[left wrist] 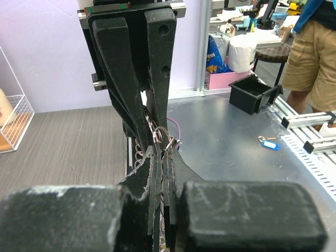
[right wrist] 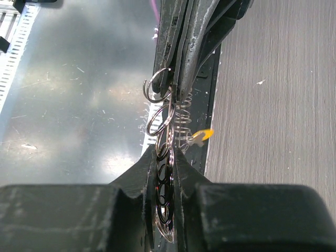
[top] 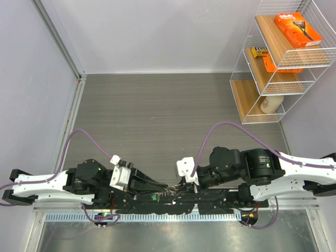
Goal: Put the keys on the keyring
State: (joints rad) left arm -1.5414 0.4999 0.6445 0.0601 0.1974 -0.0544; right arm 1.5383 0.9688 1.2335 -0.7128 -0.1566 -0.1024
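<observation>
The keyring point(right wrist: 159, 119) reads to me as a short chain of silver loops, strung between my two grippers. My right gripper point(right wrist: 164, 155) has its fingers pressed together on the near end of the loops. Straight ahead of it, tip to tip, my left gripper point(left wrist: 163, 153) is pinched on the other end. A small green tag point(top: 154, 198) sits just under the left fingers. I can't tell the keys from the loops in these cramped wrist views. Well off to the left gripper's right, a blue tag point(left wrist: 269, 144) lies on the metal table point(left wrist: 226, 131).
</observation>
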